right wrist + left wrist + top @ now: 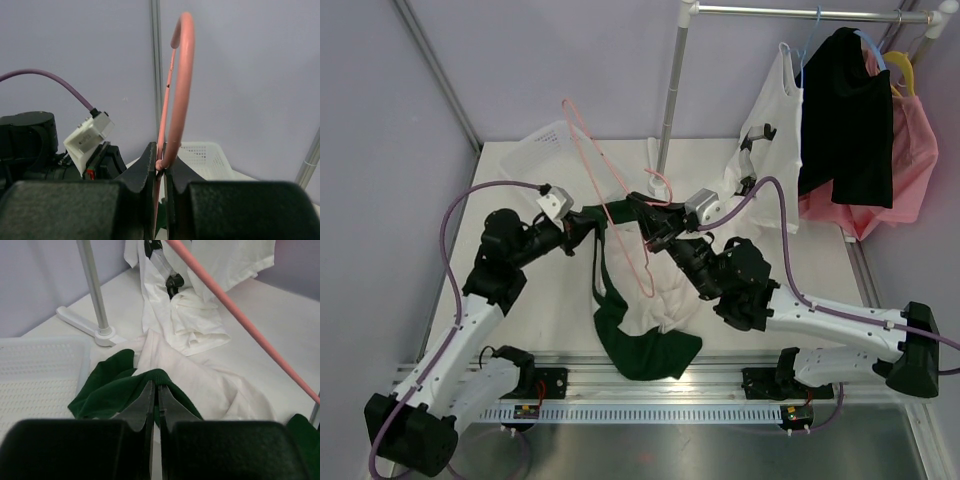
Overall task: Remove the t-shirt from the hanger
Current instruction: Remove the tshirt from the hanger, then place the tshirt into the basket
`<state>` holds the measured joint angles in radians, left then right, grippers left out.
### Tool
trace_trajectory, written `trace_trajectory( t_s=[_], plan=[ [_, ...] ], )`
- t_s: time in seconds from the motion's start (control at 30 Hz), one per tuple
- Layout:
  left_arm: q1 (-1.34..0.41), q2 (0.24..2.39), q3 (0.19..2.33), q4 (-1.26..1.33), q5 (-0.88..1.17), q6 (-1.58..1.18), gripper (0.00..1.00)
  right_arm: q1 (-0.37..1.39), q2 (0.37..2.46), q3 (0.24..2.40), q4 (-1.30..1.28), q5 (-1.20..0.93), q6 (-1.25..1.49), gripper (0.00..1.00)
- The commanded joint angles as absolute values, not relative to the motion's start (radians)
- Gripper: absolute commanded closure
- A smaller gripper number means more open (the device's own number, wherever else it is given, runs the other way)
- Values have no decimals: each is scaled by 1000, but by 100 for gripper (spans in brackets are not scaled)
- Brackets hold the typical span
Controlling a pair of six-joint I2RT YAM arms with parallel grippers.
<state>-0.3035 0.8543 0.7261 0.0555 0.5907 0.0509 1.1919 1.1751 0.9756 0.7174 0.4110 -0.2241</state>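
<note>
The t-shirt is white with green trim and hangs crumpled from mid-table down to the front edge. My left gripper is shut on its green collar, with the fingertips pinching the ribbed edge. The white body lies beyond it. The pink wire hanger stands tilted above the shirt. Its bar crosses the left wrist view. My right gripper is shut on the hanger at the base of its hook, with the jaws closed around the wire.
A white mesh basket sits at the back left. A clothes rack pole stands at the back, with its foot on the table. White, black and pink garments hang at the right.
</note>
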Motion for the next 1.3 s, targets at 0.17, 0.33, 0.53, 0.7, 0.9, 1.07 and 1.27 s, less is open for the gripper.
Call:
trace_trajectory(
  t_s=[0.17,0.33,0.53,0.7,0.9,1.07,1.27],
  plan=[
    [-465,1025,784,-25,494,195,100,1201,1079,997,707,561,-236,100],
    [-512,1064,787,-35,477,219,98,1201,994,1009,603,666,-235,100],
    [-647,1224,824,-109,381,298,100,1201,901,999,509,735,-236,100],
    [-706,1365,862,-130,330,316,100,1201,880,988,502,747,-248,100],
    [-822,1404,879,-236,403,391,100,1200,907,1003,508,765,-265,100],
    [-905,1327,828,-273,486,449,100,1200,928,1014,505,767,-267,100],
    [-927,1276,816,-316,565,479,91,1201,927,1012,511,778,-265,100]
  ],
)
